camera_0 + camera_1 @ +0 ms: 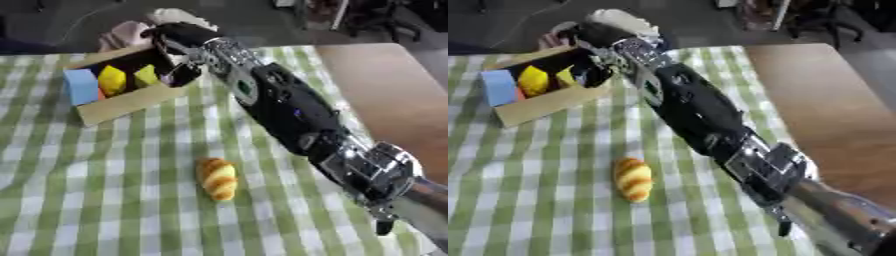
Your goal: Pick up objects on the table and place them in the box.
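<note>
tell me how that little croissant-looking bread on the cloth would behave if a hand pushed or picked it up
The bread is a rounded, tapered oval lying on its side, so a push would probably make it rock or roll a little. Its glossy ridged surface suggests a toy, likely light and stiff. The checked cloth may bunch under a sideways push.

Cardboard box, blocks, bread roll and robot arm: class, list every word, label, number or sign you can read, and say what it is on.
None can be read.
Cardboard box: plain sides, no print visible.
Blue block and yellow blocks: plain faces.
Bread roll: no label.
Right hand and its arm: no legible marking; any small print is too blurred to tell.
</note>
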`<action>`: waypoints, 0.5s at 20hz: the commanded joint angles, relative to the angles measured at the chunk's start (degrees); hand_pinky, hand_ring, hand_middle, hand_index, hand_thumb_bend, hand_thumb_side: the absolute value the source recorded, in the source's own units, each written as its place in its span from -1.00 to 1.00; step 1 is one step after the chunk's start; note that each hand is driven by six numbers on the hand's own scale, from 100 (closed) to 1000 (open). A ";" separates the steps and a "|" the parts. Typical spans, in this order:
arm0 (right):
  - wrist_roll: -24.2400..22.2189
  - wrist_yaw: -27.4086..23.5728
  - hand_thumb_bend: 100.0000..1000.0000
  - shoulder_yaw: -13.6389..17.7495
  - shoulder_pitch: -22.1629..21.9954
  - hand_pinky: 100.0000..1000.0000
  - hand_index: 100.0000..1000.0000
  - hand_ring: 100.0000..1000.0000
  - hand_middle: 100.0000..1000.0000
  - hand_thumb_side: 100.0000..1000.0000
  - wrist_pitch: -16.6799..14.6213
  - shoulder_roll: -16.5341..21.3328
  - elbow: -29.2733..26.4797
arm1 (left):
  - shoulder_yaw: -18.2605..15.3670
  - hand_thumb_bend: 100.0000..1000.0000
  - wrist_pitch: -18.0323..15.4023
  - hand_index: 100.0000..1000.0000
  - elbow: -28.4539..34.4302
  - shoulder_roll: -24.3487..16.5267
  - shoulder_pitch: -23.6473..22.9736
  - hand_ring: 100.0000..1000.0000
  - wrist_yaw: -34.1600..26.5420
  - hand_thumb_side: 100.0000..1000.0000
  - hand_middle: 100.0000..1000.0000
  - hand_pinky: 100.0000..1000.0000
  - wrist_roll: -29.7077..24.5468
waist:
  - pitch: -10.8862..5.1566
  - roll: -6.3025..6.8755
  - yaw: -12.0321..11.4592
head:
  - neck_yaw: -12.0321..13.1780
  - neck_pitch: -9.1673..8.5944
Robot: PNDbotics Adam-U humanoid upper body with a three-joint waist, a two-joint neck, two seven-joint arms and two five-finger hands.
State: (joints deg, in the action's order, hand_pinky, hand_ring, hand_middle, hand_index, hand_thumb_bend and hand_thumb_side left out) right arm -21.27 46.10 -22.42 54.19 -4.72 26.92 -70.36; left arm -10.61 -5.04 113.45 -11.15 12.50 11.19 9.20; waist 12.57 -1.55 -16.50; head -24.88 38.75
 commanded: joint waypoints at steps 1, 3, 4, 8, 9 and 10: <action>-0.82 -3.09 -1.00 -1.72 -0.71 0.60 0.94 0.64 0.59 -0.71 -2.86 2.99 -5.56 | -0.80 -0.68 0.49 0.58 1.14 -1.53 -0.10 0.04 0.68 0.20 0.15 0.34 0.87 | -0.82 0.04 0.47 | 0.50 -0.27; -1.40 -4.92 -1.00 -2.98 -2.71 0.62 0.93 0.65 0.60 -0.70 -4.69 3.91 -8.53 | -0.90 -0.69 0.70 0.58 1.14 -1.51 -0.40 0.04 0.92 0.20 0.15 0.34 0.95 | -0.82 0.09 1.10 | 0.80 -0.21; -1.89 -5.81 -1.00 -3.49 -3.84 0.63 0.93 0.66 0.61 -0.69 -5.57 4.38 -9.97 | -0.97 -0.69 0.79 0.58 1.14 -1.49 -0.53 0.04 1.02 0.20 0.15 0.34 0.98 | -0.82 0.11 1.43 | 0.98 -0.21; -4.67 -9.13 -1.00 -5.49 -8.26 0.66 0.90 0.70 0.62 -0.66 -8.90 6.08 -15.38 | -1.10 -0.69 1.09 0.58 1.14 -1.37 -0.88 0.03 1.25 0.22 0.15 0.34 0.90 | -0.71 0.17 2.06 | 1.27 -0.23; -5.48 -9.96 -1.00 -6.00 -9.26 0.67 0.90 0.70 0.62 -0.65 -9.73 6.66 -16.73 | -1.12 -0.69 1.16 0.58 1.14 -1.34 -0.91 0.03 1.26 0.22 0.15 0.34 0.87 | -0.68 0.18 2.11 | 1.28 -0.23; -6.33 -10.82 -1.00 -6.53 -10.39 0.67 0.90 0.71 0.63 -0.64 -10.59 7.38 -18.13 | -1.15 -0.69 1.22 0.58 1.14 -1.33 -0.94 0.03 1.25 0.22 0.15 0.34 0.85 | -0.63 0.19 2.17 | 1.32 -0.27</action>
State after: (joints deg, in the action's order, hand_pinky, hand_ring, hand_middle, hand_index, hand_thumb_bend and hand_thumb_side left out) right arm -26.81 36.56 -28.81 43.12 -14.24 32.20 -85.89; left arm -11.20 -3.97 113.45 -11.17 11.20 12.17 10.05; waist 12.57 -1.55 -14.44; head -23.76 38.75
